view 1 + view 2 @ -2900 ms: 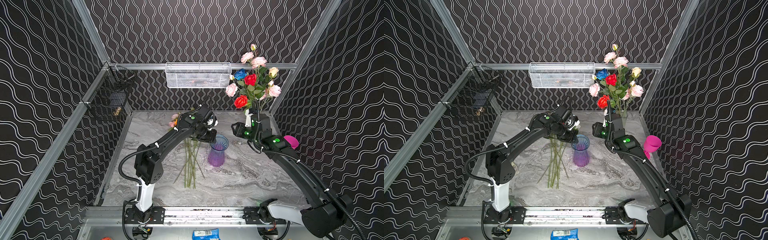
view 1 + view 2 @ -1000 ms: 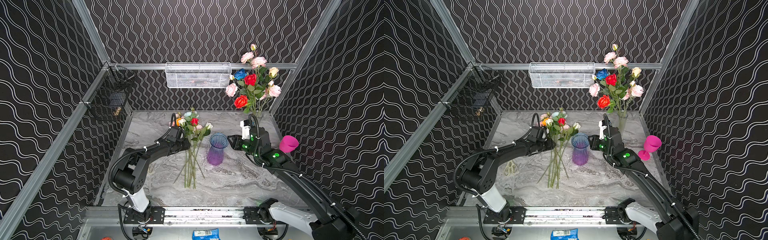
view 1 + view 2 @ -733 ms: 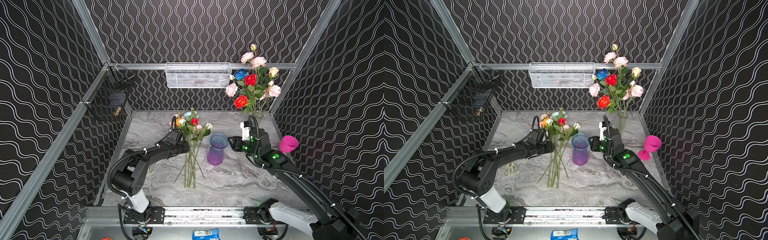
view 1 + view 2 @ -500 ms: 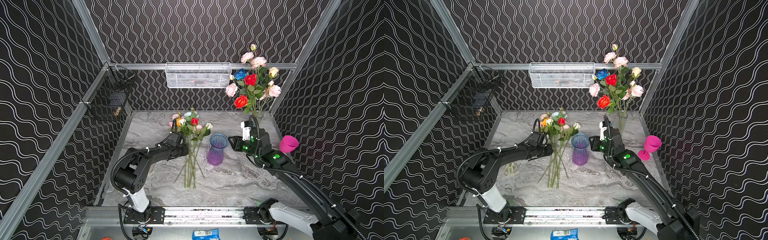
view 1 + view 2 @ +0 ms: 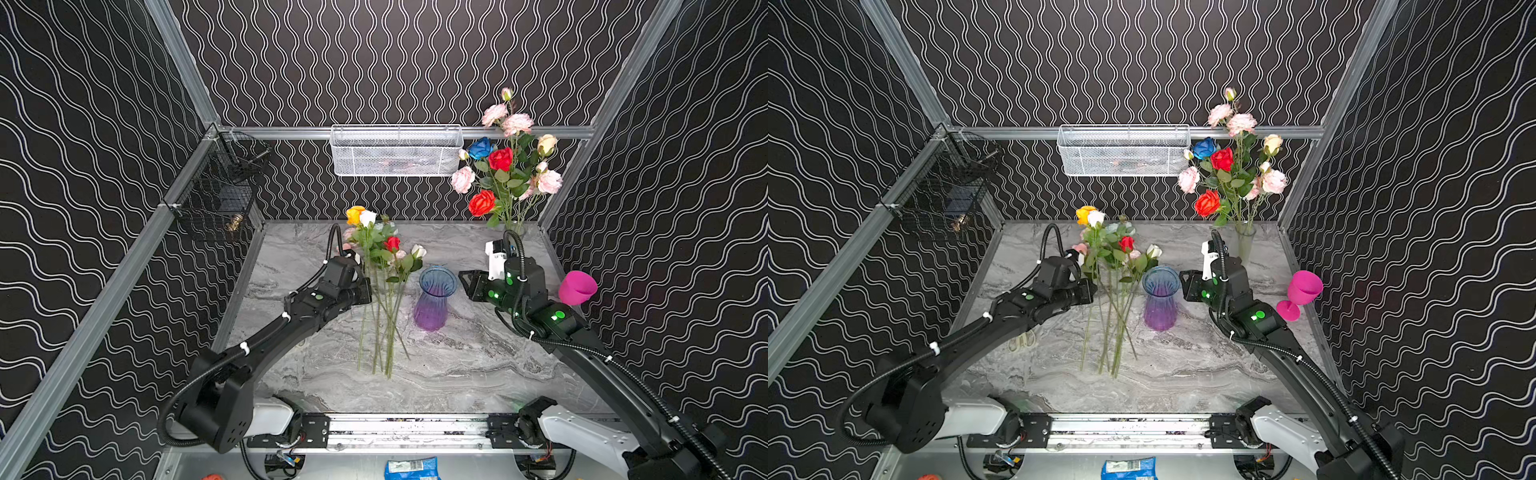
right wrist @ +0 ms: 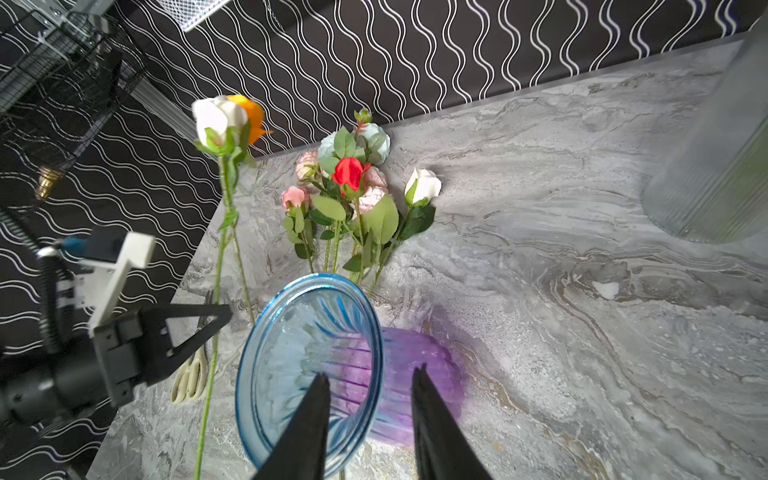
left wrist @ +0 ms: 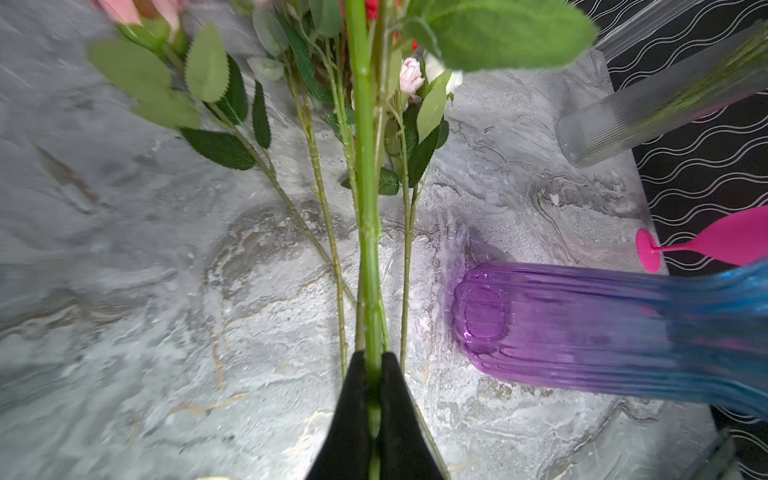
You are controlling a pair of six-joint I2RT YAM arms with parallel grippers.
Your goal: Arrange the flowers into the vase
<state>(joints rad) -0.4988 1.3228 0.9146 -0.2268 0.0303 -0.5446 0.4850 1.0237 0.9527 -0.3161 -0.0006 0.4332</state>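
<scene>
Green-stemmed, two flowers were held up by the pressed-together left gripper (image 7: 374,357) beside the vase (image 5: 432,307). The other flowers (image 5: 390,257) were laid on the table (image 5: 457,365). The right gripper (image 6: 370,374) was partly open just beside the vase's rim. Tangled leaves could be dragged along, or the vase tipped.

The left arm (image 5: 291,328) and the right arm (image 5: 582,353) are matte black with rounded joint housings; each carries green lights (image 5: 559,316) near the wrist, a ribbed black cable (image 5: 332,237) held by white ties (image 5: 244,347), and a white base (image 5: 270,415) on a silver rail (image 5: 407,428) at the table's near edge. A white bracket (image 5: 494,257) tops the right wrist; the left gripper (image 7: 374,355) and the right gripper (image 6: 370,371) have smooth black fingers (image 6: 307,424) tapering to narrow tips.
</scene>
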